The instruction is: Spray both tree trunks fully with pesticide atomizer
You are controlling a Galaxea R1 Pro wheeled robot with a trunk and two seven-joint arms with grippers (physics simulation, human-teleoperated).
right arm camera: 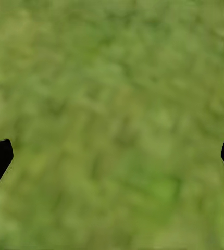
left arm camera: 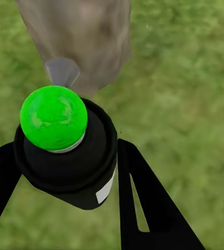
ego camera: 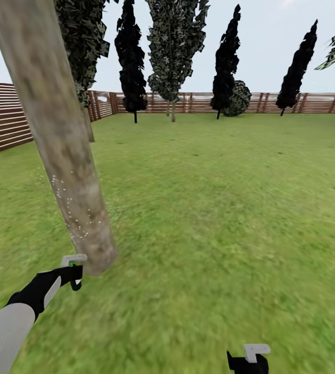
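A thick pale tan-grey tree trunk (ego camera: 58, 135) leans across the left of the head view, and white pesticide specks (ego camera: 71, 208) dot its lower part. My left gripper (ego camera: 74, 272) hangs just in front of the trunk's base, shut on the pesticide atomizer (left arm camera: 65, 151). The atomizer is a black can with a bright green dome cap, and its grey nozzle (left arm camera: 62, 70) points at the trunk (left arm camera: 86, 36). A green bit of the cap (ego camera: 72, 264) shows in the head view. My right gripper (ego camera: 248, 358) is low at the front right, open over bare grass (right arm camera: 114, 151).
Another grey-green tree (ego camera: 84, 47) stands behind the near trunk, and one more (ego camera: 175, 47) by the far fence. Slim black-leaved trees (ego camera: 132, 62) and a round bush (ego camera: 238, 98) line the brown slat fence (ego camera: 6, 119). Green lawn (ego camera: 229, 208) stretches ahead and to the right.
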